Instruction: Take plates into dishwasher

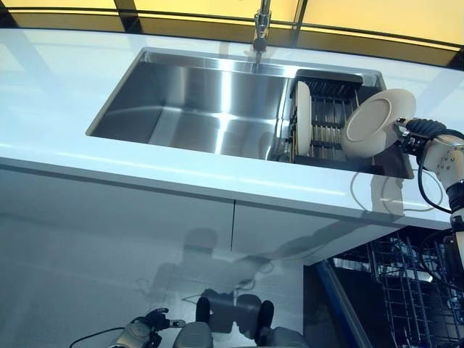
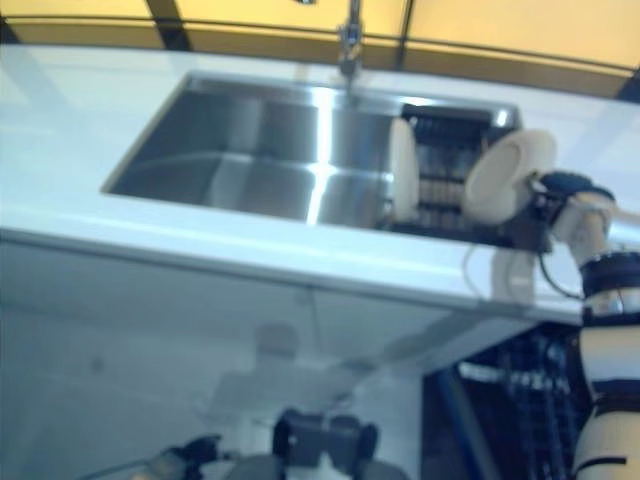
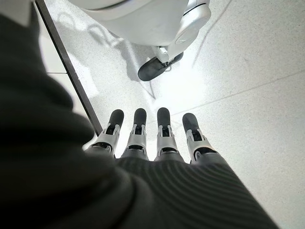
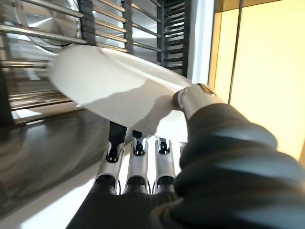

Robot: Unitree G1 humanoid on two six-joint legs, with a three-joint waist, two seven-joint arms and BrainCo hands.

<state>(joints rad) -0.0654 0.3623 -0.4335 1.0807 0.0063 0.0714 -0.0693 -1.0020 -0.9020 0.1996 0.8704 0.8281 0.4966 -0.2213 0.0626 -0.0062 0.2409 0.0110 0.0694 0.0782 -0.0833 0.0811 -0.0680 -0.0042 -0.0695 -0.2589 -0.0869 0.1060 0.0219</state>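
Note:
My right hand (image 1: 420, 135) is closing on a white plate (image 1: 377, 122) that leans in the right end of the dish rack (image 1: 330, 116) in the sink. In the right wrist view the thumb (image 4: 190, 98) is over the plate (image 4: 114, 90) while the fingers (image 4: 138, 143) lie under it. A second white plate (image 1: 302, 118) stands upright in the rack. The open dishwasher's wire basket (image 1: 413, 290) shows below the counter at the lower right. My left hand (image 1: 145, 330) hangs low near the floor, its fingers (image 3: 162, 126) straight and holding nothing.
A steel sink (image 1: 210, 101) is set in the white counter (image 1: 65, 87), with a faucet (image 1: 261, 29) behind it. White cabinet fronts (image 1: 130, 232) run below the counter, left of the dishwasher.

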